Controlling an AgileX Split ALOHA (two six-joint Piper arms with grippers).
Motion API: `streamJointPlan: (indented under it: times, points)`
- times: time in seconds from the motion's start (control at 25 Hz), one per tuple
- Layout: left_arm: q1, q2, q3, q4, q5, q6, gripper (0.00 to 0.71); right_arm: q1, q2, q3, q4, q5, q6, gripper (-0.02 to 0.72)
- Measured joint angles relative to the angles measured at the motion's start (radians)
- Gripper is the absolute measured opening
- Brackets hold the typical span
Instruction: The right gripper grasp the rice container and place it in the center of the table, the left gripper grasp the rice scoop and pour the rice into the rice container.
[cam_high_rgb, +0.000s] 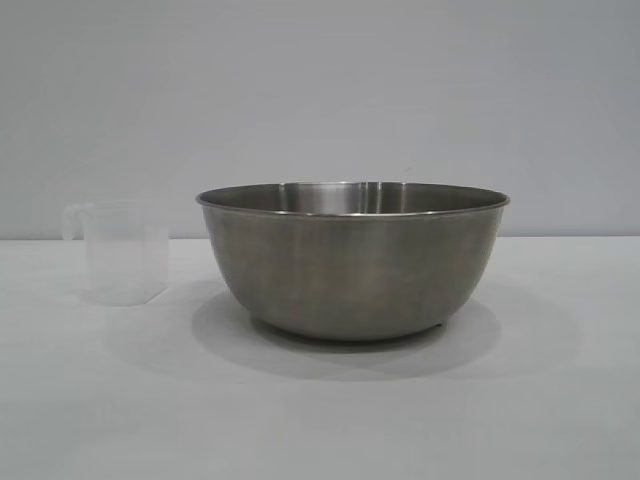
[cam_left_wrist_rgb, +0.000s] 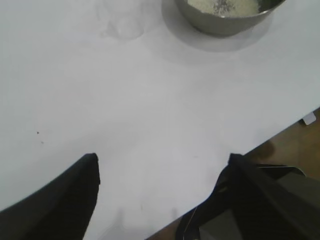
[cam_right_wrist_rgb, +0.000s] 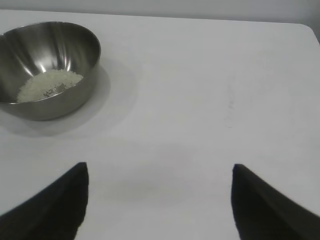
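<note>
Steel bowl (cam_high_rgb: 352, 258) sits mid-table (cam_high_rgb: 560, 400) with the rice (cam_right_wrist_rgb: 49, 84) already heaped inside, and the clear cup (cam_high_rgb: 118, 250) stands empty just beside it. Your left gripper (cam_left_wrist_rgb: 162, 172) and right gripper (cam_right_wrist_rgb: 159, 185) both hang wide and empty over bare table, well apart from the bowl. Little can go wrong now, unless a careless swing clips the light cup or nudges the bowl.

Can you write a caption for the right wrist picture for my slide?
Rice sits in the steel bowl on the white table, beyond the open, empty right gripper.
</note>
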Motion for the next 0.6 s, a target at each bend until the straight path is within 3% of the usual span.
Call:
streamJointPlan:
  times: [0.32, 0.6]
  points:
    - [0.000, -0.121, 0.144, 0.021, -0.103, 0.000, 0.470, 0.000, 0.000, 0.000, 0.000, 0.000, 0.000, 0.505]
    - [0.000, -0.128, 0.161, 0.023, -0.126, 0.000, 0.470, 0.000, 0.000, 0.000, 0.000, 0.000, 0.000, 0.505]
